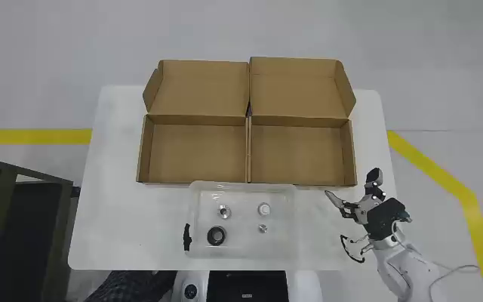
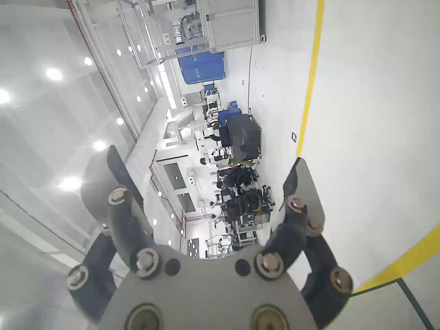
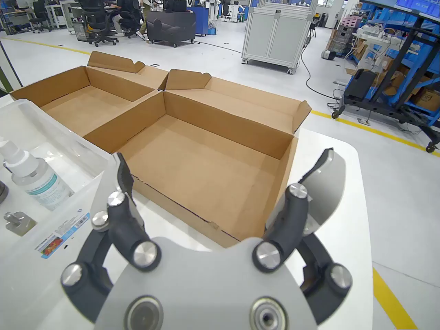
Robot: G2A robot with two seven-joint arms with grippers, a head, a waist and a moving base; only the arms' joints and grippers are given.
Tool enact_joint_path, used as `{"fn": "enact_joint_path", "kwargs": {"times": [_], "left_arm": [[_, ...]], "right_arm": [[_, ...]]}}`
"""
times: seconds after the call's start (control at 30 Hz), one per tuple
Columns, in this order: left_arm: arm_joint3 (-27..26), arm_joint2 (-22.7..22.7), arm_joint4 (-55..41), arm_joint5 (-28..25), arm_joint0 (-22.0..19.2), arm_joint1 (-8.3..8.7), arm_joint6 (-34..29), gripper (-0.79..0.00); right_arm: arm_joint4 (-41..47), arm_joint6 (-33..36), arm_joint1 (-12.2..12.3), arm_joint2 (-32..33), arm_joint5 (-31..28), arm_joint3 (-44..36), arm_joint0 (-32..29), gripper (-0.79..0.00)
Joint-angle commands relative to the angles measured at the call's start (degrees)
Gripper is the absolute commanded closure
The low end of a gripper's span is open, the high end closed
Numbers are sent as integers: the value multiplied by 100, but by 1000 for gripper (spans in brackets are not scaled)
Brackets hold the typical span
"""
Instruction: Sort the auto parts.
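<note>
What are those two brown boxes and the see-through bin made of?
The boxes look like plain corrugated cardboard: matte brown, with folded flaps and creased, slightly ragged edges. The bin is probably plastic, clear to slightly frosted and fairly glossy: its walls are thin and see-through, with rounded moulded corners.

Robotics lab: caged workcells, floor tape, workstation desks.

Right gripper: fingers spread wide, nothing between them. Sits at the near right in the top view, tips pointing leftward.

Left gripper: fingers also wide apart, nothing held. Wrist rolled sideways, aimed outward, away from the work area.
</note>
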Motion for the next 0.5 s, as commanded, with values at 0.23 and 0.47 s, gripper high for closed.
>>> {"fn": "enact_joint_path", "kwargs": {"times": [0.23,0.47], "left_arm": [[0,0,0,0,0,0,0,-784],[0,0,0,0,0,0,0,-785]], "right_arm": [[0,0,0,0,0,0,0,-785],[-16,35,1,-14,-21,-12,6,-785]]}}
